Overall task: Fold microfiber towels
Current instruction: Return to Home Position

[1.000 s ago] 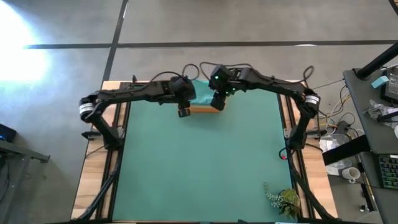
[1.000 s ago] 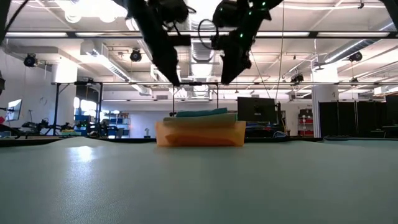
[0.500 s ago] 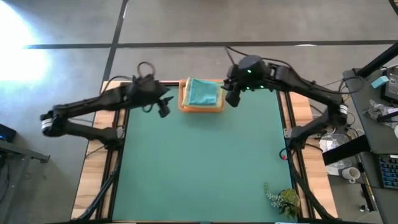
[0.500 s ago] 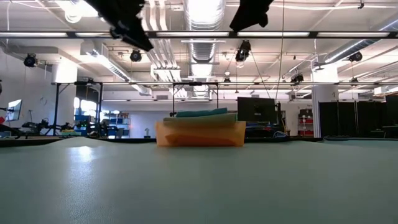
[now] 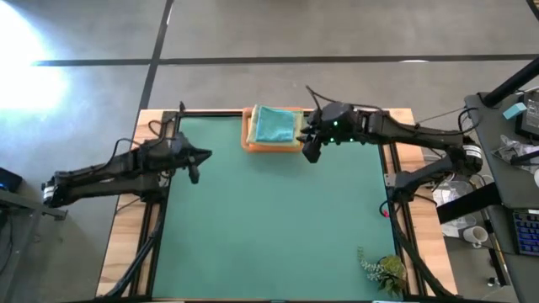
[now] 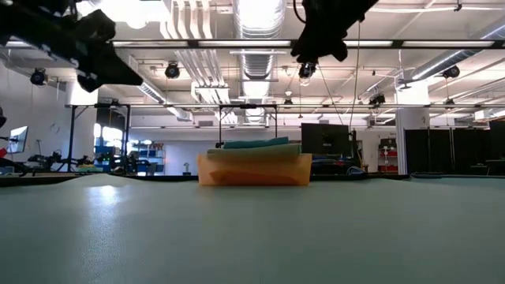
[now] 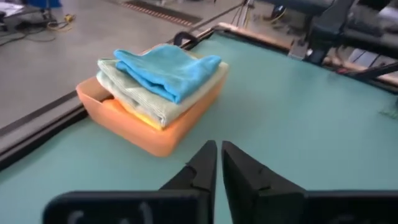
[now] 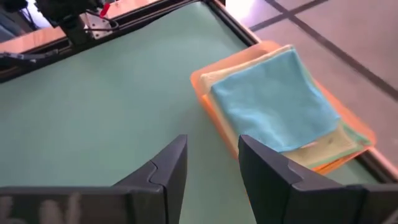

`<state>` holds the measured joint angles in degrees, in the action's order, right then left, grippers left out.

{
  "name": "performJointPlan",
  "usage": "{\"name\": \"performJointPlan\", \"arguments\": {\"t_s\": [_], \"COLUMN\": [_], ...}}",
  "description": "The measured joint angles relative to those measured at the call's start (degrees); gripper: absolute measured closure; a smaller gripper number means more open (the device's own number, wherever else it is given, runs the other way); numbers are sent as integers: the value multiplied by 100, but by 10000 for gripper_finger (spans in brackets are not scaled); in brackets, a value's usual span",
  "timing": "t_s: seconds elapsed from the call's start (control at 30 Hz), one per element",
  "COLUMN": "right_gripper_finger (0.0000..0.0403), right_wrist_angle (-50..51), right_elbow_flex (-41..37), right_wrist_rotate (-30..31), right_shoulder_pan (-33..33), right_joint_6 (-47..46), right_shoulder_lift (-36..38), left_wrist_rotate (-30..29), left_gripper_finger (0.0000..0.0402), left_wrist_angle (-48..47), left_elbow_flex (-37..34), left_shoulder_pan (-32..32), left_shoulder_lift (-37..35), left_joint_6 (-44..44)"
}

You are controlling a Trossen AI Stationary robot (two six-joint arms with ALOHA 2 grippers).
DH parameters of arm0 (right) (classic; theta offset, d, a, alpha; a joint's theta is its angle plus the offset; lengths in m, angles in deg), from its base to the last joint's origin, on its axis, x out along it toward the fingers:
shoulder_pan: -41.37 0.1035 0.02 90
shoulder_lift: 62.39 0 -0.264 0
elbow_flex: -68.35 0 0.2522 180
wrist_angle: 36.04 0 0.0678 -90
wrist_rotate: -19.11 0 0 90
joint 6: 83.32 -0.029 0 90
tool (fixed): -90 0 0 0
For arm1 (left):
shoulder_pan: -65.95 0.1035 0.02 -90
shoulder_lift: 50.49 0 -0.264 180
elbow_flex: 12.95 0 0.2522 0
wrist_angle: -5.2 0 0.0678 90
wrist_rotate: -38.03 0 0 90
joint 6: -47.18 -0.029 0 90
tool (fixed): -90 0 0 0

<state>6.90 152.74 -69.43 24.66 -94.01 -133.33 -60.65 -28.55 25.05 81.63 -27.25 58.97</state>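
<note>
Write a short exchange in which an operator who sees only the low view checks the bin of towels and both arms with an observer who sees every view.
Operator: From the side I see a teal towel on top of the orange bin. What lies under it?
Observer: The left wrist view shows a pale green towel directly beneath it, and a yellow towel showing under that.
Operator: Both arms run off the top of my picture. Are they holding anything?
Observer: Nothing. The right gripper, beside the bin's right side, has its fingers open. The left gripper, over the mat's left edge and away from the bin, has its fingers shut.
</note>
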Motion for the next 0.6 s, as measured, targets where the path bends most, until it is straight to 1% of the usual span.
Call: {"name": "performJointPlan", "arguments": {"t_s": [0.07, 0.17, 0.23, 0.33, 0.37, 0.43, 0.47, 0.53, 0.6], "right_gripper_finger": [268, 268, 268, 268, 268, 268, 268, 268, 268], "right_wrist_angle": [-228, -465, -453, -458, -447, -457, -435, -410, -371], "right_elbow_flex": [-220, -482, -576, -696, -735, -814, -849, -897, -915], "right_wrist_rotate": [-1, 1, 5, 4, 4, 24, 83, 269, 550], "right_shoulder_pan": [4, -1, -5, -5, -7, -25, -45, -58, -58], "right_joint_6": [-145, -297, -346, -375, -372, -371, -366, -312, -220], "right_shoulder_lift": [0, 13, 50, 225, 309, 544, 687, 1022, 1399], "left_wrist_rotate": [82, 215, 364, 390, 390, 403, 412, 408, 392], "left_gripper_finger": [395, 392, 395, 400, 400, 400, 400, 400, 400], "left_wrist_angle": [-5, -30, -86, -163, -191, -487, -361, -232, -332], "left_elbow_flex": [-217, -493, -662, -837, -914, -981, -966, -989, -1081], "left_shoulder_pan": [0, 0, 2, 2, 2, 5, -1, 4, 7], "left_shoulder_lift": [-412, -1106, -1543, -2208, -2308, -2143, -2096, -1908, -1801], "left_joint_6": [63, 288, 411, 445, 444, 444, 440, 443, 437]}}
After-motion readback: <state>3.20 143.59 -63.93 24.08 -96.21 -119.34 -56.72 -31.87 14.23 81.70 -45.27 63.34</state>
